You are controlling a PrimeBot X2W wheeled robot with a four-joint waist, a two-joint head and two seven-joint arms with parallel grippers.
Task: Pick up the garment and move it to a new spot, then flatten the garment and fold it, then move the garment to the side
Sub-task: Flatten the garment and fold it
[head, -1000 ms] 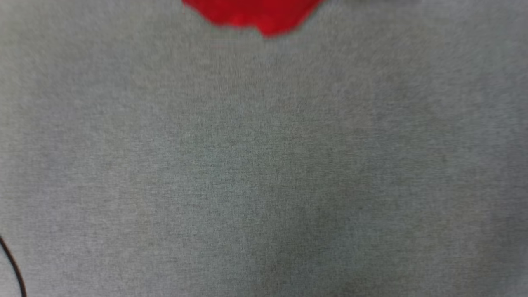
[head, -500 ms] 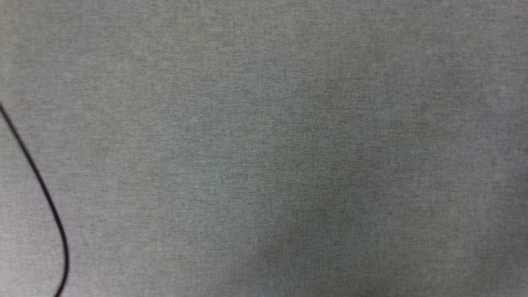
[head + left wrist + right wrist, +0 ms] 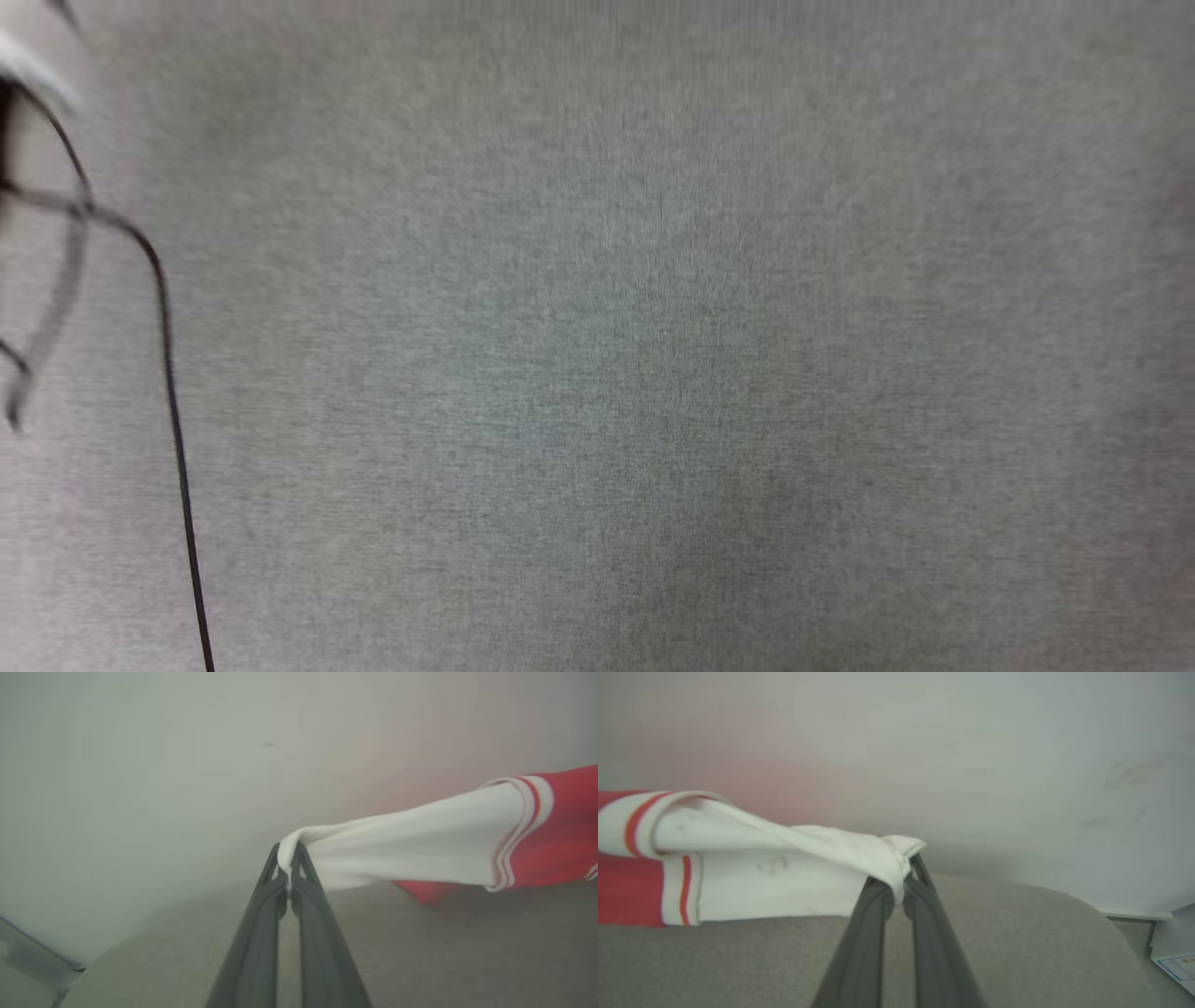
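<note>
The left gripper point(image 3: 289, 858) and right gripper point(image 3: 908, 872) each clamp a white sleeve of the garment point(image 3: 420, 849) above the grey tabletop point(image 3: 738, 961). A black cable point(image 3: 173, 401) hangs above its left side.

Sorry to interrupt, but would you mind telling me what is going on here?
The robot holds the garment stretched between its arms. The left pincer is shut on one white sleeve, the right pincer on the other. Both sleeves are held above the grey surface; the garment is not yet laid flat.

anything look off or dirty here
Faint grey smudges mark the white sleeve of the garment pinched in the right gripper. A thin black cable hangs above the grey surface at the head view's left.
</note>
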